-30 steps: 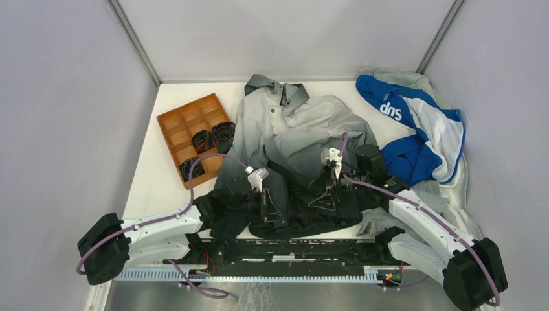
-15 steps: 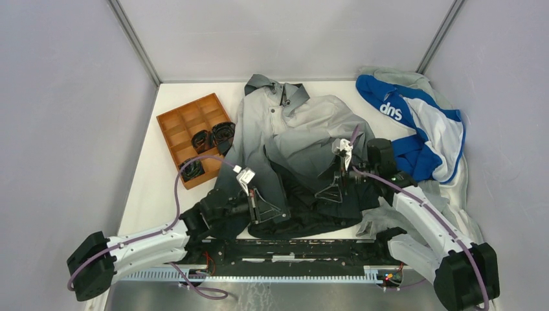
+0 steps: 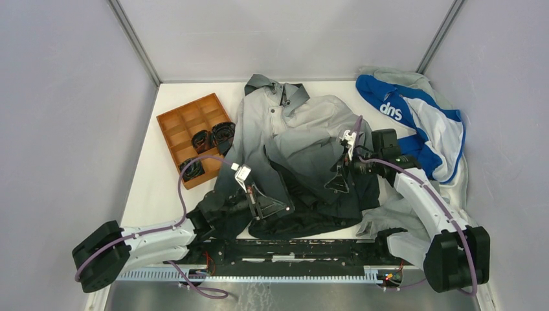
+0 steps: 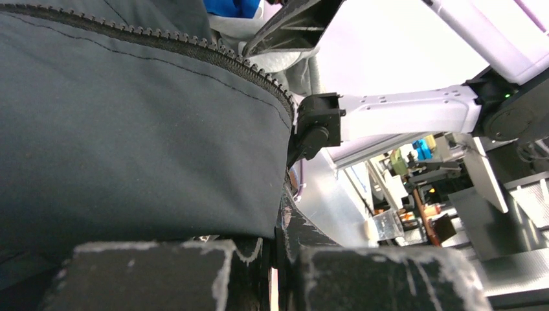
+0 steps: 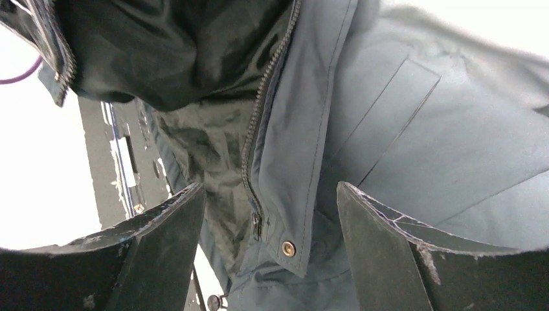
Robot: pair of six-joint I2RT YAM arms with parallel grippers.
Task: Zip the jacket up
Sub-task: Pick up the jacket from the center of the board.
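Note:
The jacket (image 3: 304,129) lies spread across the table, light grey at the collar and dark at the hem. My left gripper (image 3: 275,208) is at the near hem, shut on the jacket's dark front edge (image 4: 129,129). The zipper teeth (image 4: 213,48) run along that edge above my left gripper (image 4: 278,249). My right gripper (image 3: 338,183) hovers over the dark right front panel and is open. In the right wrist view its fingers (image 5: 382,227) stand wide apart on either side of the other zipper edge (image 5: 256,149) and a brass snap (image 5: 288,247), touching neither.
An orange compartment tray (image 3: 175,123) holding black items sits at the left. A blue-and-white garment (image 3: 414,123) lies on a light grey sweatshirt (image 3: 453,194) at the right. Grey walls close in the table on three sides.
The left gripper closed on the jacket's hem edge and rose. The right gripper moved right and farther back, opening wider.

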